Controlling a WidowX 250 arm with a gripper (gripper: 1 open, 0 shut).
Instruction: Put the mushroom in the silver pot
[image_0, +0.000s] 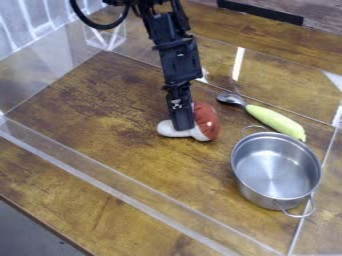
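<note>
The mushroom (206, 124) lies on its side on the wooden table, reddish-brown cap to the right and white stem to the left. My gripper (183, 118) points steeply down onto it from above, its black fingers drawn together on the stem just behind the cap. Both still rest at table level. To the lower right stands the silver pot (277, 170), upright and empty, a small gap away from the mushroom.
A long yellow-green vegetable (275, 121) lies right of the mushroom, with a small metal spoon (230, 99) behind it. Clear plastic walls (134, 190) fence the table at the front and sides.
</note>
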